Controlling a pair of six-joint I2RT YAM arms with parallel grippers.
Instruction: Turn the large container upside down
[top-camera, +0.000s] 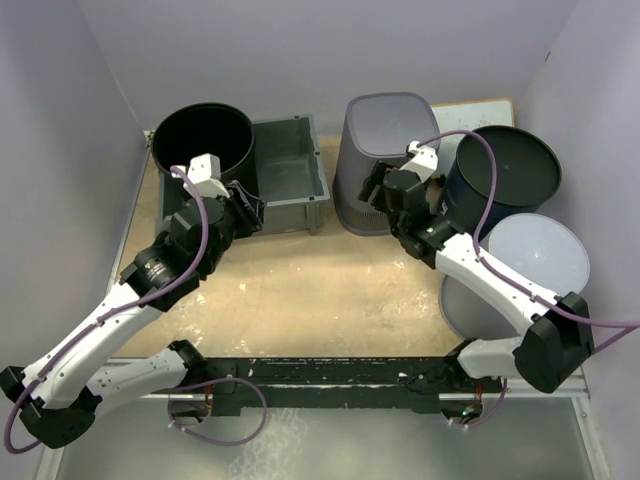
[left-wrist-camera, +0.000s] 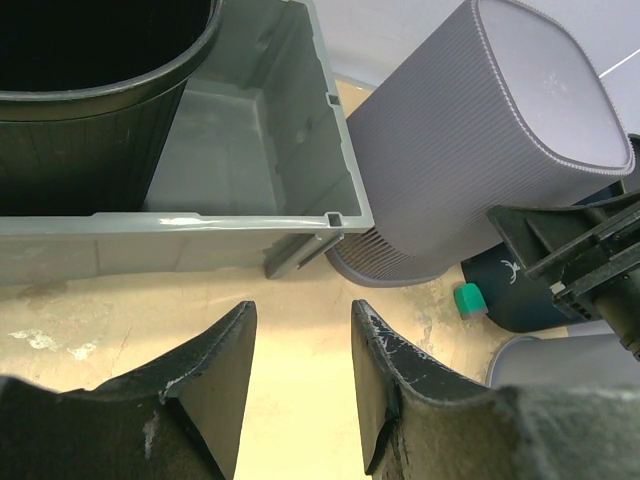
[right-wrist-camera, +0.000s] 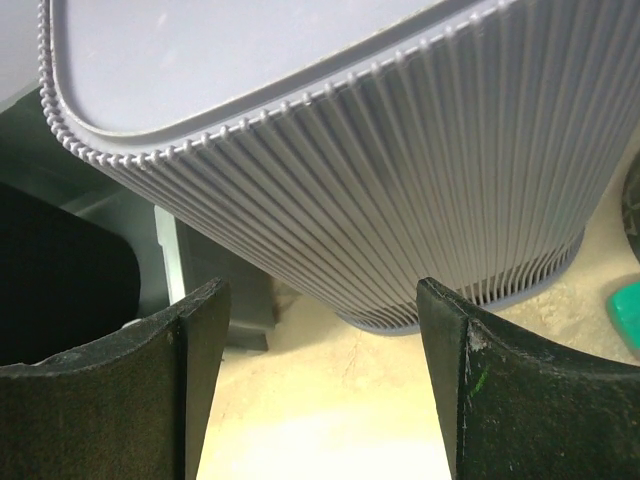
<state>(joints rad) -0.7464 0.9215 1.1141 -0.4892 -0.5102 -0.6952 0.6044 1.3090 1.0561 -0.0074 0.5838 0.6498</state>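
The large container (top-camera: 385, 150) is a ribbed grey-lavender bin standing at the back middle with its closed flat base facing up and its rim on the table. It fills the right wrist view (right-wrist-camera: 380, 170) and shows at the right of the left wrist view (left-wrist-camera: 490, 150). My right gripper (top-camera: 385, 195) hovers just in front of the container's near side; its jaws (right-wrist-camera: 320, 300) stand wide open with only bare table between them. My left gripper (top-camera: 248, 212) is to the left, over the table in front of the grey tub, and it is open (left-wrist-camera: 303, 340) and holds nothing.
A grey rectangular tub (top-camera: 295, 175) at the back left holds a black round bucket (top-camera: 203, 140). A dark blue round container (top-camera: 515, 175) and a pale lavender one (top-camera: 530, 265) stand at the right. A small green piece (left-wrist-camera: 469, 298) lies by the dark container.
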